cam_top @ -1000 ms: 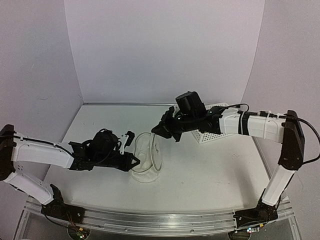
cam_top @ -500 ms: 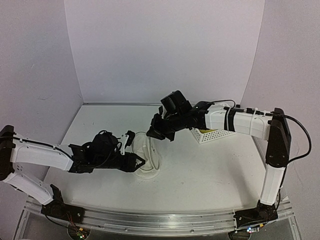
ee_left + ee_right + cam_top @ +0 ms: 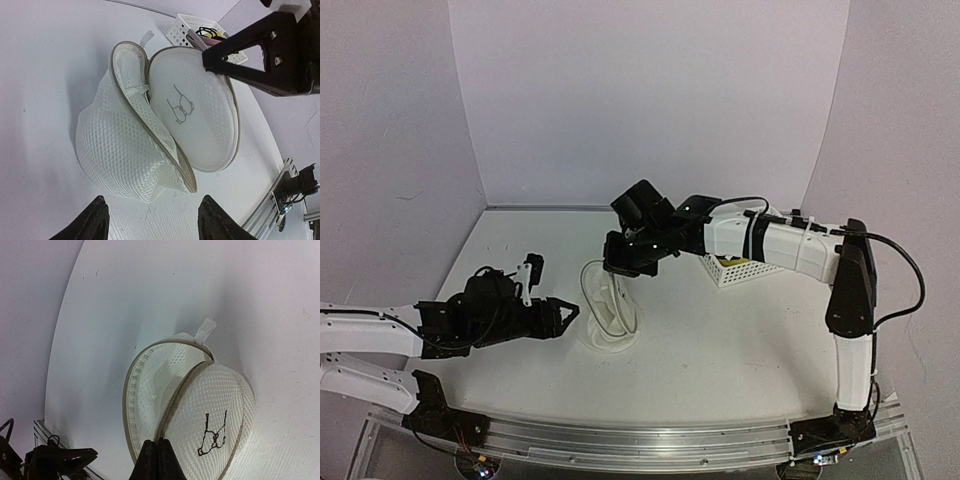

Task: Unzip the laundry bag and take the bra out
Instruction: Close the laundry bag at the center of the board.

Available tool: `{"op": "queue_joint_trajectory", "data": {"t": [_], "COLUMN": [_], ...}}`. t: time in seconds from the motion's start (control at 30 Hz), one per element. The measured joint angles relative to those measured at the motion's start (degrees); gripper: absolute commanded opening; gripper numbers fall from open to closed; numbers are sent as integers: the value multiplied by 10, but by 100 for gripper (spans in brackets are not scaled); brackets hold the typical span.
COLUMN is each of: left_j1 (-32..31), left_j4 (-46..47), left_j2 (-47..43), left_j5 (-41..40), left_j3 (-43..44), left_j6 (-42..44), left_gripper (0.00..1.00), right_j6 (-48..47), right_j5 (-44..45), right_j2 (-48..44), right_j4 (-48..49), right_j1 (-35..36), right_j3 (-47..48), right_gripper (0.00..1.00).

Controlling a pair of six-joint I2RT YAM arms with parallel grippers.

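With the bag (image 3: pixel 606 320) half unzipped at the middle of the bench (image 3: pixel 720 345), the right end effector (image 3: pixel 618 271) clamped on its zip edge and the left end effector (image 3: pixel 152 225) spread apart just left, the zip likely needed dragging farther round.

Left arm (image 3: pixel 370 330) and right arm (image 3: pixel 790 248): white shells, black joints. A thin black cable (image 3: pixel 920 280) loops off the right. The right gripper (image 3: pixel 210 57) is black, with seemingly two screws.
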Motion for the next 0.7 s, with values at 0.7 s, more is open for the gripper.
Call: {"op": "queue_joint_trajectory", "data": {"t": [0.7], "left_j1": [0], "left_j4": [-103], "left_j2": [-89], "left_j5": [-48], "left_j3": [0], "left_j6": [-20], "left_gripper": [63], "right_j6": [-86], "right_j5": [76], "right_j2": [170], "right_j4": [-29], "right_j1": [82], "right_j3": [119], "right_gripper": [0]}}
